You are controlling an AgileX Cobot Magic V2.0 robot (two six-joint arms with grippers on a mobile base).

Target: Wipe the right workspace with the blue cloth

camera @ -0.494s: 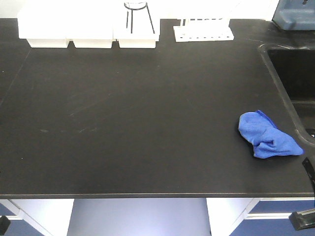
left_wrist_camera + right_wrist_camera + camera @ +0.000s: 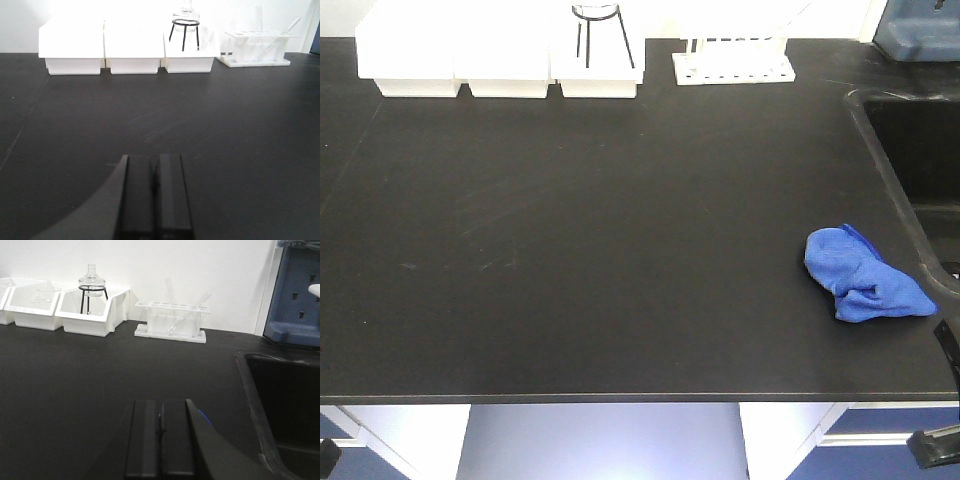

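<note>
Since the blue cloth point(image 2: 865, 277) is crumpled beside the sink point(image 2: 920, 130), just beyond the right gripper point(image 2: 160, 407), whose jaws are pressed together, that arm is judged nearer.

The cloth point(image 2: 865, 285) is blue, the benchtop point(image 2: 600, 250) black (trays point(image 2: 500, 62) white).

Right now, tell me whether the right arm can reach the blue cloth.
Probably yes: the blue cloth lies uncovered on the benchtop by the sink, just beyond the shut right gripper.
</note>
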